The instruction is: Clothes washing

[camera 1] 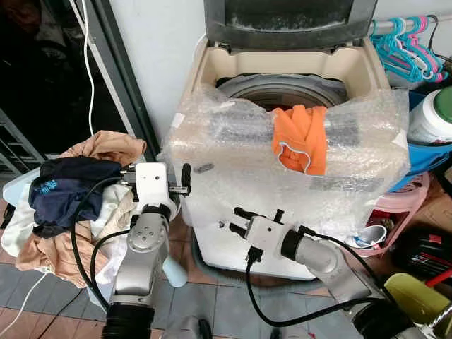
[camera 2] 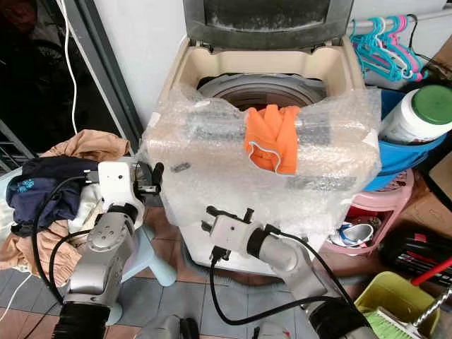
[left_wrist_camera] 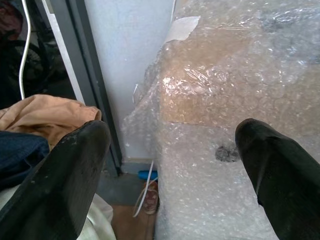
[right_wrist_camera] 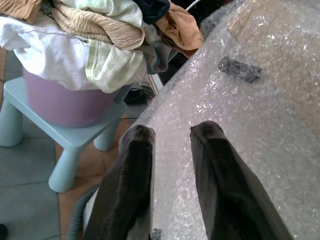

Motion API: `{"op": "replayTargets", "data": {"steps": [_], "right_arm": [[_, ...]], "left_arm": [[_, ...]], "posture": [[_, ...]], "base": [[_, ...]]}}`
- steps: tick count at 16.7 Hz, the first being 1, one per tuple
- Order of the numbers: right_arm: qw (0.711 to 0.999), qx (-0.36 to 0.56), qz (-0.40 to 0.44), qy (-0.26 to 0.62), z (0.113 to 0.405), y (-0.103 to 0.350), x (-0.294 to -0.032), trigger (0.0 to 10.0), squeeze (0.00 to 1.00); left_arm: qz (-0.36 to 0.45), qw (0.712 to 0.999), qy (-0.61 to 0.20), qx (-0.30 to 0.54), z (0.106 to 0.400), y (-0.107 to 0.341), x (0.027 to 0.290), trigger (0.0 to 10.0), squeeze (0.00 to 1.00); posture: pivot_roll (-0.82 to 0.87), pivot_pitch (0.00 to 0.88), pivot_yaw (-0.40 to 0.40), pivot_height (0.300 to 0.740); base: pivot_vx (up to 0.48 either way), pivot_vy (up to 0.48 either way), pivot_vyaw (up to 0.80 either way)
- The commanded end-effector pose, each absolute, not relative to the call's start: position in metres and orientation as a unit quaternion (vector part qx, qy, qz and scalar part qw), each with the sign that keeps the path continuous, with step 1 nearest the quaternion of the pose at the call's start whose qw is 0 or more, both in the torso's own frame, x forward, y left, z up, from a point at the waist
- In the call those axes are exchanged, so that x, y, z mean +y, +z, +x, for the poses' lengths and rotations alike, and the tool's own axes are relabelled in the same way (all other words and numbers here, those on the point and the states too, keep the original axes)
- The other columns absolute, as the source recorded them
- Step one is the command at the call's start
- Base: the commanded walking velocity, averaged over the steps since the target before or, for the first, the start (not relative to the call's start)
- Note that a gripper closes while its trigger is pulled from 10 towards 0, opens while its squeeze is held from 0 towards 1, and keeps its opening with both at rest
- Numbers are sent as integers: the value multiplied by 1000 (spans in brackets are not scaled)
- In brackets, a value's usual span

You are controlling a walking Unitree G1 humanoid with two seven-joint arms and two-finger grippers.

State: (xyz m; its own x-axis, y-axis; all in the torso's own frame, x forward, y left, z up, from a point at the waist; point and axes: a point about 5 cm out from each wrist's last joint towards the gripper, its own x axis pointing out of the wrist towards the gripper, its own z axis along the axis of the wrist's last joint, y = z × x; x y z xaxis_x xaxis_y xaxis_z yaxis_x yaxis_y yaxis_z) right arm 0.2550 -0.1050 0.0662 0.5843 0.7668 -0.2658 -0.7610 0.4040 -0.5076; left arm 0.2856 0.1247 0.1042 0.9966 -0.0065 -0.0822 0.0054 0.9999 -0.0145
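A top-loading washing machine (camera 1: pixel 212 176) wrapped in bubble wrap stands with its lid up and its drum (camera 1: pixel 282 92) showing. An orange garment (camera 1: pixel 301 138) hangs over the front rim, half inside. To the left lies a pile of clothes (camera 1: pixel 63 212) with a dark blue garment (camera 1: pixel 70 187) and a tan one (camera 1: pixel 106 145) on top. My left gripper (camera 1: pixel 158 169) is open between the pile and the washer's left corner, holding nothing. Low against the washer's front, my right gripper (camera 1: pixel 234 218) is open by a narrow gap, with only bubble wrap (right_wrist_camera: pixel 240 100) behind it.
The clothes sit in a purple basin (right_wrist_camera: pixel 65 100) on a light blue stool (right_wrist_camera: pixel 60 135). A dark door frame (camera 1: pixel 120 78) rises behind the pile. Right of the washer are hangers (camera 1: pixel 406 46), a green-lidded white jar (camera 1: pixel 434 113), a pink basket (camera 1: pixel 406 205) and a yellow dustpan (camera 1: pixel 417 296).
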Motion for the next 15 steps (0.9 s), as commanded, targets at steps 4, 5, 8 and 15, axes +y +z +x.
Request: {"op": "replayTargets", "data": {"steps": [4, 5, 8, 15], "right_arm": [[906, -56, -247, 339, 267, 96, -121, 10000, 0], [922, -73, -248, 289, 272, 105, -130, 10000, 0], [938, -132, -277, 165, 279, 135, -163, 10000, 0], [937, -23, -328, 121, 310, 122, -185, 0, 0]], "left_arm": [[-10, 999, 8, 44, 284, 103, 127, 10000, 0], [-10, 999, 8, 45, 283, 103, 127, 10000, 0], [-9, 999, 3, 46, 284, 102, 127, 10000, 0], [-1, 999, -7, 45, 291, 105, 126, 10000, 0]], "posture": [[-55, 0, 69, 740], [-58, 0, 70, 740], [-67, 0, 80, 740], [-55, 0, 94, 740]], "base": [[0, 0, 0], [0, 0, 0], [0, 0, 0], [0, 0, 0]]}}
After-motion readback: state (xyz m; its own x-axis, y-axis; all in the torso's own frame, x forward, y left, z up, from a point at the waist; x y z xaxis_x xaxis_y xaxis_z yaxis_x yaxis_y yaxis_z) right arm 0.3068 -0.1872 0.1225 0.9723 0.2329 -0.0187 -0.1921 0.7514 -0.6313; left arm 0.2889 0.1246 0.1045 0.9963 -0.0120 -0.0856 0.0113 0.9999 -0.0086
